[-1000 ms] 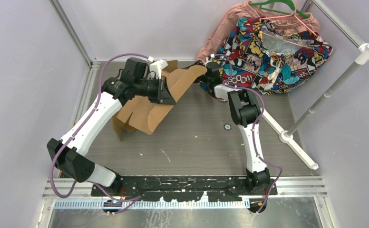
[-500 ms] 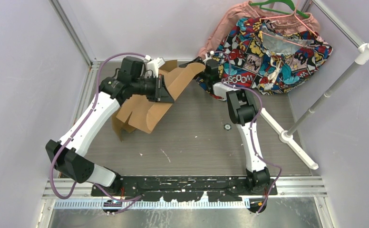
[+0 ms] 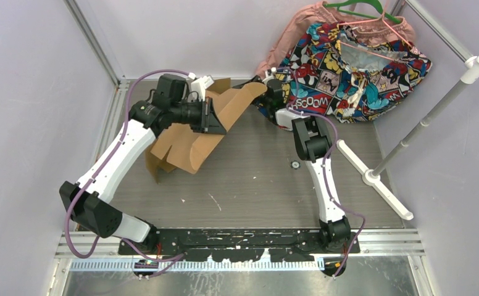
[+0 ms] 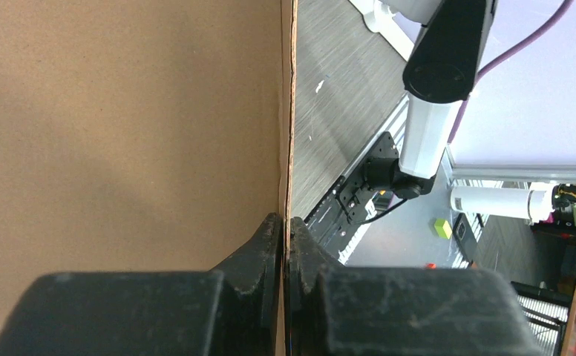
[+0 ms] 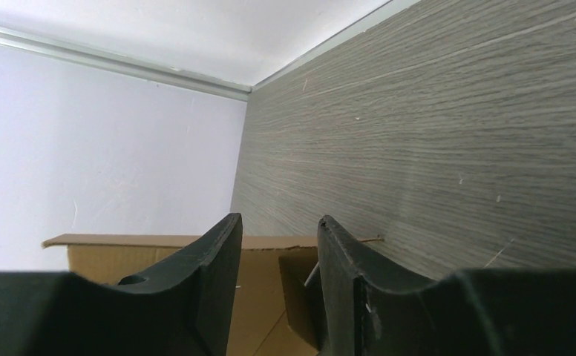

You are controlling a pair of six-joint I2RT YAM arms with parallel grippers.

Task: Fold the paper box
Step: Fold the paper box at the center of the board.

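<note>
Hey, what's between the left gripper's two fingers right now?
A panel of the paper box: the left wrist view shows its thin edge running down into the left gripper, which is pinched shut on it.

The right end effector (image 5: 279, 222) fills the bottom of the view. Its two black fingers (image 5: 211, 274) rise from the lower edge and stand apart, with a clear gap between them. Just beyond the fingertips is the brown corrugated paper box (image 5: 122, 256). Its top edge runs level behind the left finger, and a darker, shadowed flap shows in the gap, close against the right finger. Whether that flap touches the finger cannot be told. The grey wood-grain desk (image 5: 433, 133), lightly scratched, spreads across the right side. A pale lilac wall (image 5: 99, 148) stands on the left, with a metal strip (image 5: 122, 63) running along it.
</note>
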